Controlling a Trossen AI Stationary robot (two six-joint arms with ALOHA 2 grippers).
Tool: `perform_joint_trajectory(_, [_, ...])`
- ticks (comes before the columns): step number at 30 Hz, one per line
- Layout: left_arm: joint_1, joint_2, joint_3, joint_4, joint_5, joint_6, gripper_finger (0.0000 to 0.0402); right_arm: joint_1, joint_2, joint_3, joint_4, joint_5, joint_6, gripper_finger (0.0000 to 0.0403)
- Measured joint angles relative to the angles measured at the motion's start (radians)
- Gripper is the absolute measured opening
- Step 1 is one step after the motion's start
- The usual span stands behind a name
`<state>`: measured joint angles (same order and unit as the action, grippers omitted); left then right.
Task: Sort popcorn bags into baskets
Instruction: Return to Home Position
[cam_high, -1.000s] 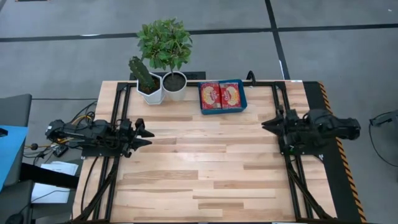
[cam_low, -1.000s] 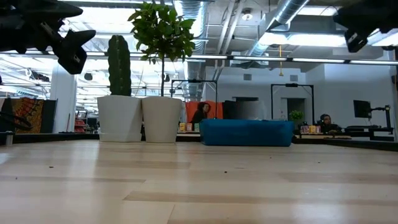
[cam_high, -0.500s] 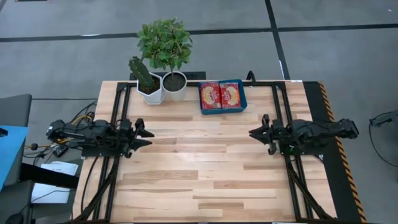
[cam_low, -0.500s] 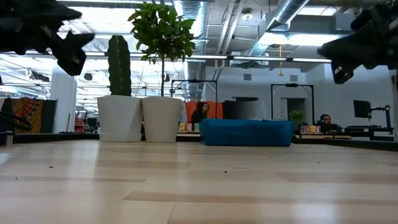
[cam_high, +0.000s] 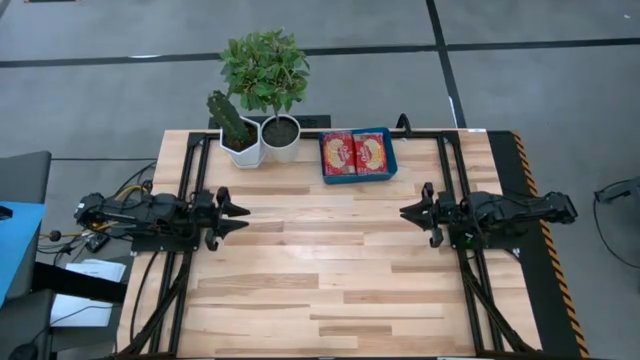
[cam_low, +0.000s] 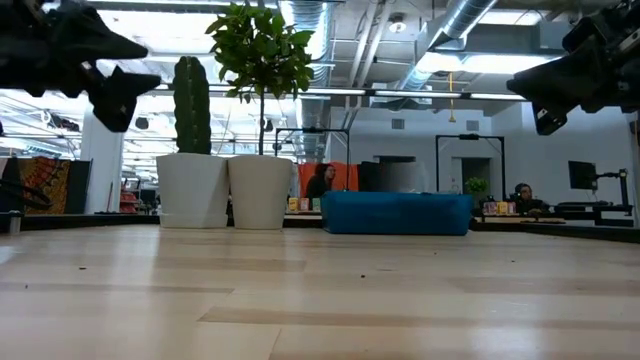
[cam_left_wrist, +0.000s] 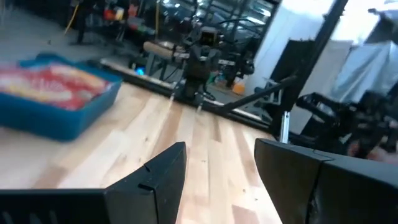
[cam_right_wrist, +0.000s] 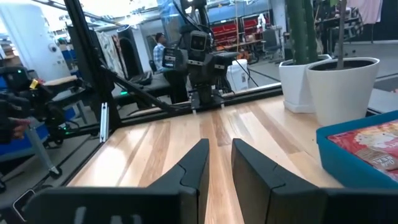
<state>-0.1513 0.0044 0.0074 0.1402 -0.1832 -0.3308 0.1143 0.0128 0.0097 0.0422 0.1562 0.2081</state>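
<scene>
At the far edge of the pale wooden worktop (cam_high: 300, 270), flat red popcorn bags (cam_high: 354, 154) sit in the shallow blue tray (cam_high: 389, 152).
Only two show, anything underneath is hidden; left hand (cam_high: 240, 216) spread, right hand (cam_high: 408, 213) slightly parted.

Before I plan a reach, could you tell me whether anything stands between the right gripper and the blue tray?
Nothing visible does. Only bare wooden table lies between the right gripper and the blue tray, which holds the popcorn bags. The white pots stand on the tray's other side, out of that path.
</scene>
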Motion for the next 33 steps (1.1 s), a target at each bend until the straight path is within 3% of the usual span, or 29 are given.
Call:
perform_joint_trajectory(7, [0.0,0.0,0.0,-0.083,-0.006,-0.271,0.0183,0.0,0.0,-0.001,0.0,0.0,0.001,0.0093])
perform_joint_trajectory(33, [0.0,0.0,0.0,-0.081,-0.005,-0.253,0.0183,0.0,0.0,-0.002,-0.002,0.002,0.002,0.0093])
